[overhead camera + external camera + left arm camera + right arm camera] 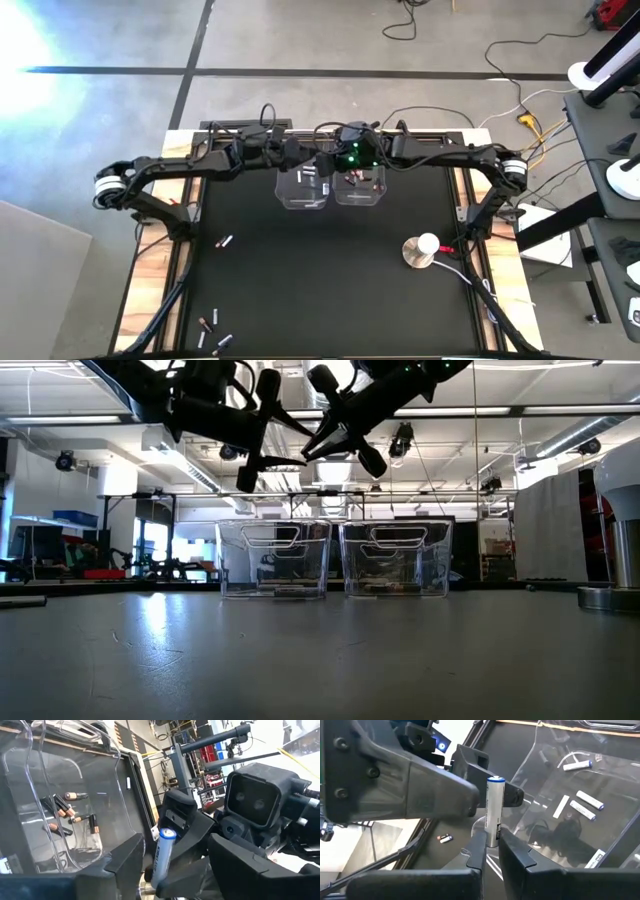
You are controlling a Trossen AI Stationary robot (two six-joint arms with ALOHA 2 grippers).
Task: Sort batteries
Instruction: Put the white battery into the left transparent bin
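The silvery-white cylindrical battery with a blue end (493, 810) stands upright, clamped low down in the right pincer (492, 845), in the air above the two bins at the tabletop's 12 o'clock. It looks light, rigid and smooth, so it could slip or twist; a grip across mid-body seems safest. The left pincer (176, 851) meets it there, fingers apart on either side.

Below, the clear plastic left bin (303, 188) holds white cells and the clear plastic right bin (360, 186) holds dark copper-ended ones. The bin walls crowd any descent.

Loose batteries (210, 330) lie at 7 o'clock. A round white-topped metal disc (420, 250) sits at 4 o'clock.
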